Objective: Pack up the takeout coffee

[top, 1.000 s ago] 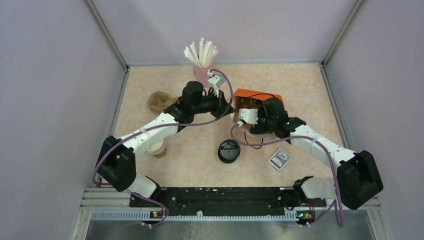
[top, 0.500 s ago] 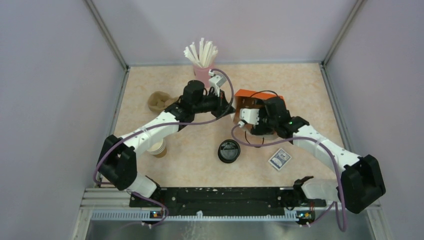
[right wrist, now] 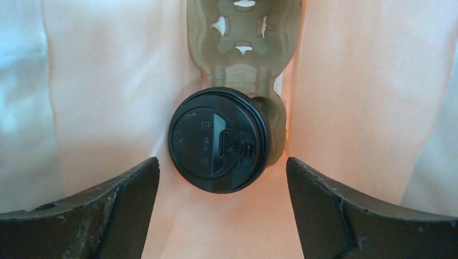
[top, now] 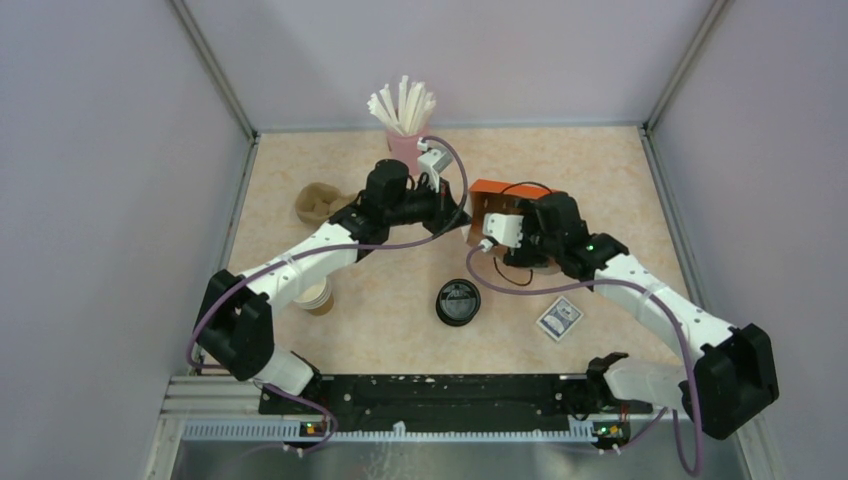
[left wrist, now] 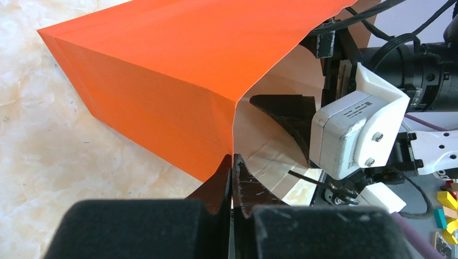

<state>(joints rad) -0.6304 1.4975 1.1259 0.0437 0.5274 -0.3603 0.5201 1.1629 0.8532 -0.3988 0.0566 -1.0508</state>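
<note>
High rear overhead of the table (top: 600,170); both wrist views close on the orange bag (left wrist: 162,81).

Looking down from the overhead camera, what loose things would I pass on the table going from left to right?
Lidless brown paper cup → pink cup of straws → loose black lid → small printed packet. Left out, overlapping others: cardboard cup carrier, orange bag.

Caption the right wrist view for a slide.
Open right end effector facing the lidded coffee in a carrier inside the bag.
</note>
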